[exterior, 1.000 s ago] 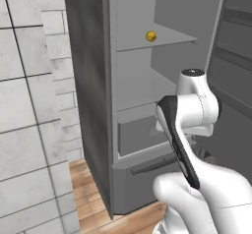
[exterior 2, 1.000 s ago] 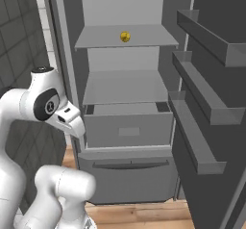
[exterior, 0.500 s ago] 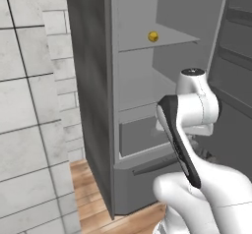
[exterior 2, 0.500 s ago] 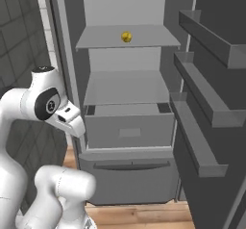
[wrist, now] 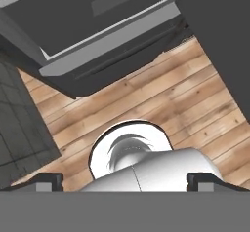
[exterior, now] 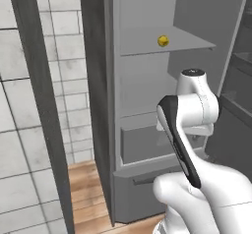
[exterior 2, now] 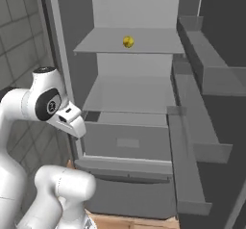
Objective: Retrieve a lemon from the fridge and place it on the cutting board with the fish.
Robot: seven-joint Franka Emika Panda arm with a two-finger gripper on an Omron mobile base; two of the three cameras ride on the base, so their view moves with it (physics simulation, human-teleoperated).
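The fridge (exterior: 98, 90) stands open in front of me, its door (exterior 2: 206, 127) swung to the right. A small yellow lemon (exterior: 163, 41) lies on the upper inner shelf (exterior 2: 144, 43), near the middle; from the right it is the lemon (exterior 2: 128, 42). My arm is folded low before the fridge, well below and in front of the lemon. In the hand view my gripper (wrist: 126, 181) points down at the wooden floor, open, fingertips (wrist: 49, 180) far apart with nothing between them. The cutting board and the fish are out of view.
Below the lemon's shelf are a second shelf (exterior 2: 129, 95) and a closed grey drawer (exterior 2: 127, 141). The door's racks (exterior 2: 192, 141) jut out on the right. A tiled wall (exterior: 24, 130) and a dark upright edge (exterior: 42, 105) stand on the left. The floor (wrist: 161, 99) is wooden.
Both base views have shifted and the fridge looks slightly larger, so the camera has moved nearer. The arm keeps its folded pose, the gripper stays open, and the lemon has not moved.
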